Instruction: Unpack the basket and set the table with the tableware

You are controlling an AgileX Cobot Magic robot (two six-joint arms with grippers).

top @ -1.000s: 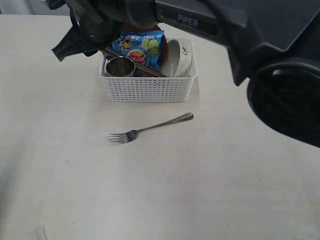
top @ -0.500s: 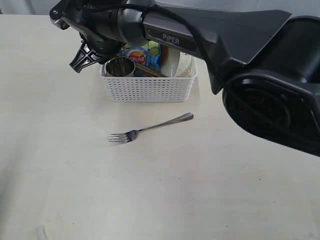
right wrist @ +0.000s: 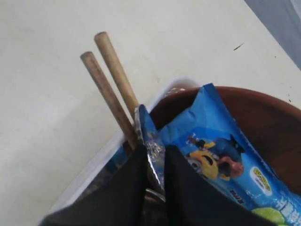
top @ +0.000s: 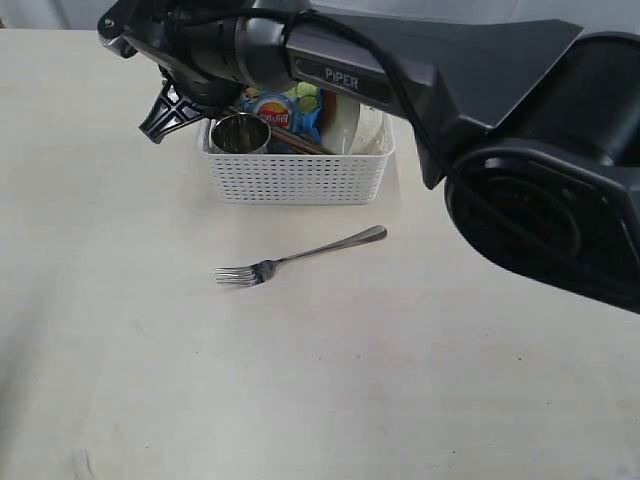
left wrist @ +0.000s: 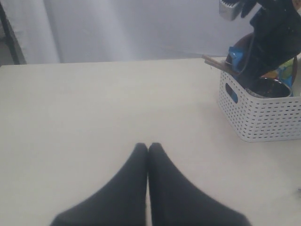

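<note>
Still unpacking: my right end effector point(right wrist: 155, 153) opens slightly around the chip bag point(right wrist: 221, 146) corner inside the basket point(top: 296, 178) on the bench point(top: 150, 350), beside the chopsticks point(right wrist: 117, 75). Next, I think, I open wider and shift a little without dragging them.

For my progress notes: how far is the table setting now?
Done: only the fork lies on the table. In hand: the right gripper is in the basket, jaws narrow at the chip bag beside the chopsticks; grip unclear. To unpack: cup, bowl, plate, chopsticks.
</note>
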